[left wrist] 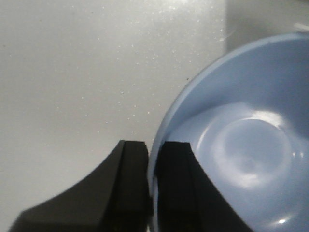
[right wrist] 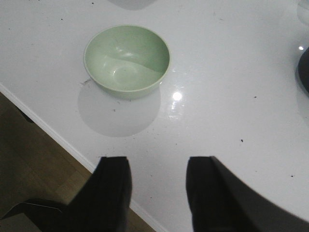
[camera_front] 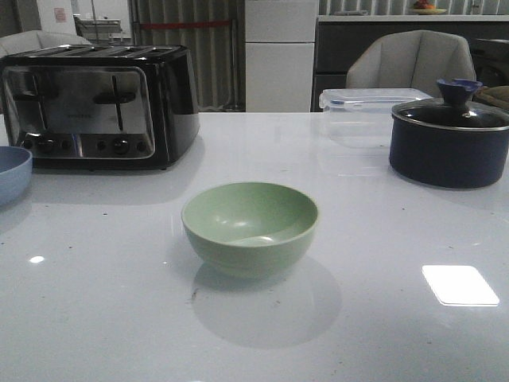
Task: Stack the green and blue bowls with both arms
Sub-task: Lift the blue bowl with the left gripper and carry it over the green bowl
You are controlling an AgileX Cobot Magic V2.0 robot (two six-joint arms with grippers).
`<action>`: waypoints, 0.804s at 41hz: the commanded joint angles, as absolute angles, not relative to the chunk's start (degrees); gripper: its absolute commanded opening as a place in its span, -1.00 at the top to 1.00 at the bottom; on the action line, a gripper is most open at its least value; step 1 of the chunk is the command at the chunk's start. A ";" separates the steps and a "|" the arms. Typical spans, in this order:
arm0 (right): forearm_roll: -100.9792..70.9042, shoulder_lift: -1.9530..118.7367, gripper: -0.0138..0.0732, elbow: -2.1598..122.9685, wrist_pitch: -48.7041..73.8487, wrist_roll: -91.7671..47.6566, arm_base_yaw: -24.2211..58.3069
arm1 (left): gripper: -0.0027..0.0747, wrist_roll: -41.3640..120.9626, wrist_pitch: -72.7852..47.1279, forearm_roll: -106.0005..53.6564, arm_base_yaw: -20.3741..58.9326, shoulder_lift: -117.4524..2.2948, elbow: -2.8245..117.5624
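The pale green bowl (camera_front: 250, 228) stands upright and empty on the white table, near the middle of the front view. It also shows in the right wrist view (right wrist: 127, 61). The blue bowl (camera_front: 13, 173) is at the far left edge of the front view, cut off by the frame. In the left wrist view my left gripper (left wrist: 153, 147) is shut on the rim of the blue bowl (left wrist: 241, 145), one finger inside, one outside. My right gripper (right wrist: 158, 164) is open and empty, above the table's front edge, apart from the green bowl. Neither arm shows in the front view.
A black and chrome toaster (camera_front: 95, 103) stands at the back left. A clear plastic box (camera_front: 366, 115) and a dark navy pot with a glass lid (camera_front: 449, 139) stand at the back right. The table edge (right wrist: 58, 137) and floor show in the right wrist view.
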State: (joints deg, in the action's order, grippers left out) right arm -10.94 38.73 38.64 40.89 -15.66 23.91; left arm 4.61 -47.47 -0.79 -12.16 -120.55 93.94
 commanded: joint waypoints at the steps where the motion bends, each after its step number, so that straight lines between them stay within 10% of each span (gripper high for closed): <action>1: -11.49 38.71 -0.24 40.21 36.74 -16.19 23.70 | 0.68 4.80 -47.37 -0.44 -12.28 -115.48 95.73; 33: -11.49 38.71 -0.24 40.21 36.74 -16.19 23.70 | 0.68 24.30 -62.50 -27.38 -6.10 -94.35 95.73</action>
State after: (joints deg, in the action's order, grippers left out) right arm -10.94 38.73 38.64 40.89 -15.66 23.91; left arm 23.39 -62.52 -23.90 -8.69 -98.04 93.94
